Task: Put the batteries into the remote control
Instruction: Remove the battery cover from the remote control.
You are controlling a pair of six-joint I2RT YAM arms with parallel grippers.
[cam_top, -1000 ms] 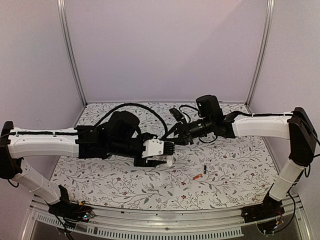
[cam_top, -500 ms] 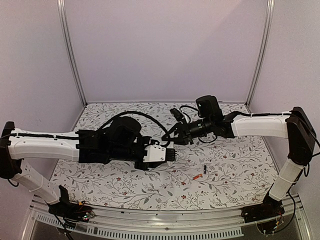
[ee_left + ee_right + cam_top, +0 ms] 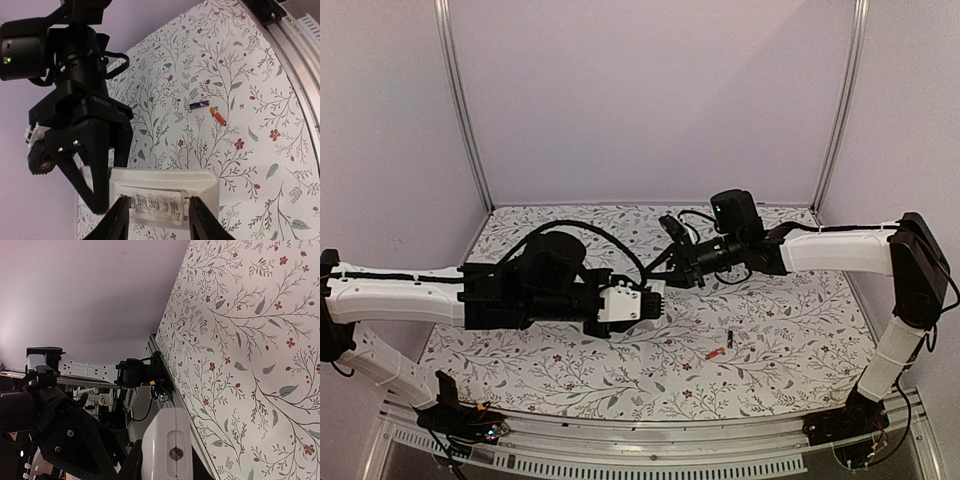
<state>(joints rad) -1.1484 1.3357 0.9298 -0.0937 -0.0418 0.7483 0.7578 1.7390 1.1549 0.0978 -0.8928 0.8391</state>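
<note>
Remote control, place: the remote control (image 3: 167,181) is held in the air over the middle of the floral table (image 3: 790,320), between the two grippers.
Remote control, long axis: in the left wrist view it lies crosswise, from 9 to 3 o'clock of that picture. Its 9 o'clock end is at the right gripper's black fingers and its 3 o'clock end is free.
Remote control, facing: a broad flat side faces the left wrist camera. Which end carries the screen cannot be told.
Remote control, look: slim white plastic with rounded corners and a raised rim. A pale strip of fine dark print (image 3: 155,207) lies across the middle.
Left gripper: the left gripper (image 3: 159,201) has its two dark fingers closed in on the remote, one at each side of the printed strip.
Right gripper: the right gripper (image 3: 667,285) is pressed nearly together, pinching the remote's end. In the right wrist view a narrow white piece with a slot and a small screw (image 3: 167,440) stands between its fingers.
Black battery: the black battery (image 3: 730,337) lies on the table at about 4 o'clock from the remote and well apart from it, its axis near 12 to 6.
Orange-red battery: the orange-red battery (image 3: 713,353) lies just beside the black one at its 7 o'clock, its axis about 8 to 2.
</note>
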